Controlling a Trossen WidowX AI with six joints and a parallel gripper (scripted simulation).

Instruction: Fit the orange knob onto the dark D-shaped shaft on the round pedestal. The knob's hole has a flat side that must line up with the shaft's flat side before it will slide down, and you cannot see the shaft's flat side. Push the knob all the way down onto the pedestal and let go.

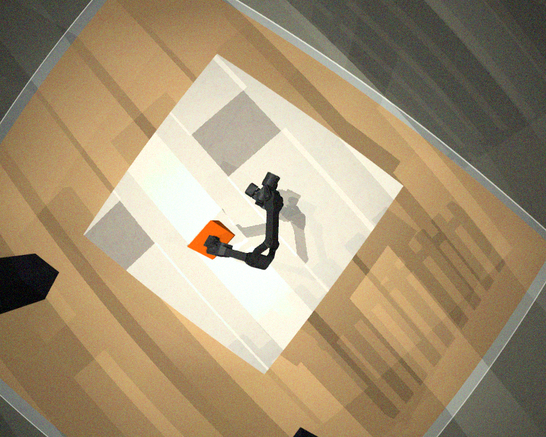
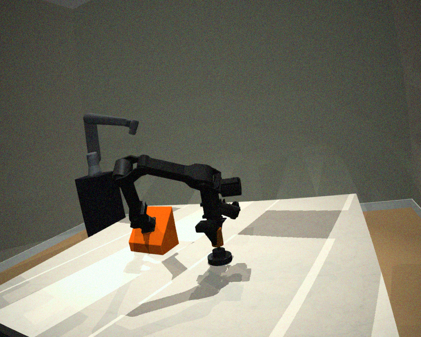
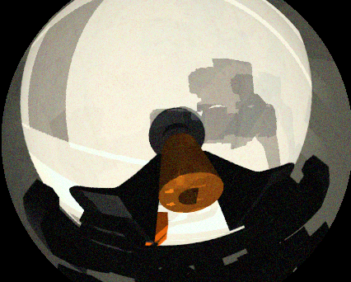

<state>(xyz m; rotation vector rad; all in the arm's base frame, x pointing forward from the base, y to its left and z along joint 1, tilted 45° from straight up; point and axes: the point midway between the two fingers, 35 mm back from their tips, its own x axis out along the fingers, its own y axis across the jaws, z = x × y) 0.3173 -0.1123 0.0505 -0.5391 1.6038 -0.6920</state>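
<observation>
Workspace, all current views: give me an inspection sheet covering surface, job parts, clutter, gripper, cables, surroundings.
Surface: pale tabletop, crossed by shadows and bright bands.
Job parts: orange knob above the round pedestal, not seated; shaft mostly hidden, flat side not visible.
Clutter: nothing seen.
Gripper: gripper shut on the knob.
Cables: nothing seen.
Surroundings: orange wedge block under the arm's base; grey arm on a black box beyond the table; wood-toned floor.
</observation>
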